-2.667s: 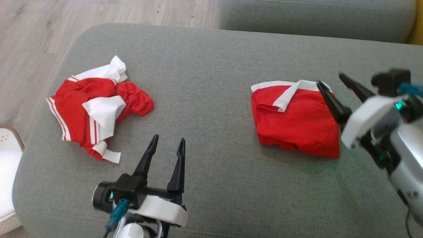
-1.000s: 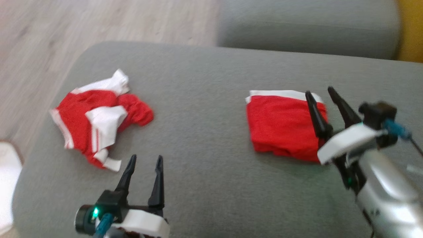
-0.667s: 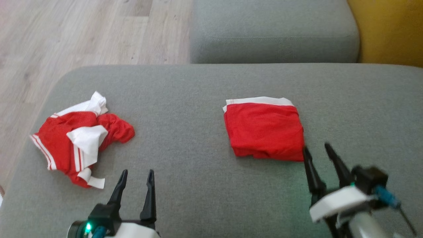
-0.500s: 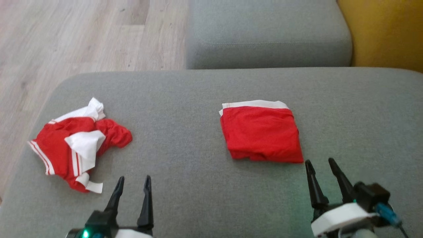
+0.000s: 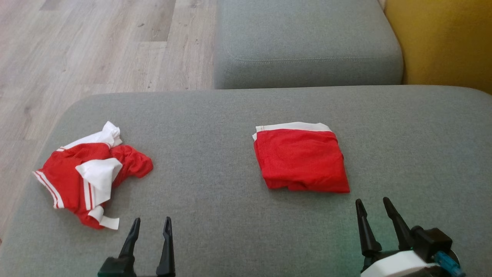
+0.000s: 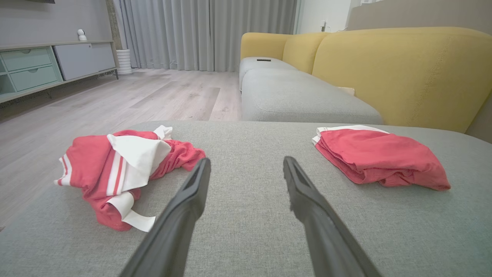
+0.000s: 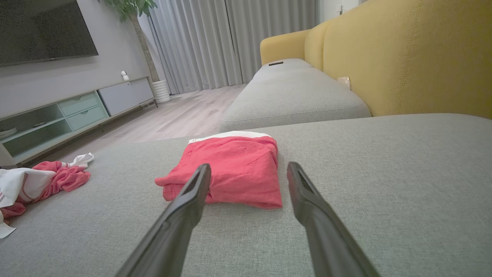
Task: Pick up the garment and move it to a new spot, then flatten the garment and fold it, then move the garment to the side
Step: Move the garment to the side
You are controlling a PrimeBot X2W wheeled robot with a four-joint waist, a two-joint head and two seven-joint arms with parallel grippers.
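In the head view, the folded garment [image 5: 301, 161], red with a white band along its far edge, lies flat on the grey cushion [image 5: 215, 127], a little right of the middle. A crumpled garment [image 5: 90, 175] in red and white sits near the cushion's left edge, well apart from the folded one. The left gripper [image 5: 152, 220] shows at the lower left with its two dark fingers spread and nothing between them. The right gripper [image 5: 372, 201] sits at the lower right, near the folded garment's near right corner but clear of it – jaws parted, empty. Behind the cushion are a second grey seat [image 5: 307, 42], a yellow backrest [image 5: 442, 42] and a wood floor [image 5: 77, 50]. In the left wrist view, that arm's fingers stand wide apart over bare grey fabric, with the crumpled garment off to their left and the folded one off to their right, neither touched. Grey curtains [image 6: 207, 34] and a low cabinet [image 6: 38, 65] stand in the background. In the right wrist view, the fingers are likewise parted and hold nothing – the folded garment lies just beyond their tips, with the crumpled one at the far left edge below a dark television [image 7: 42, 30].
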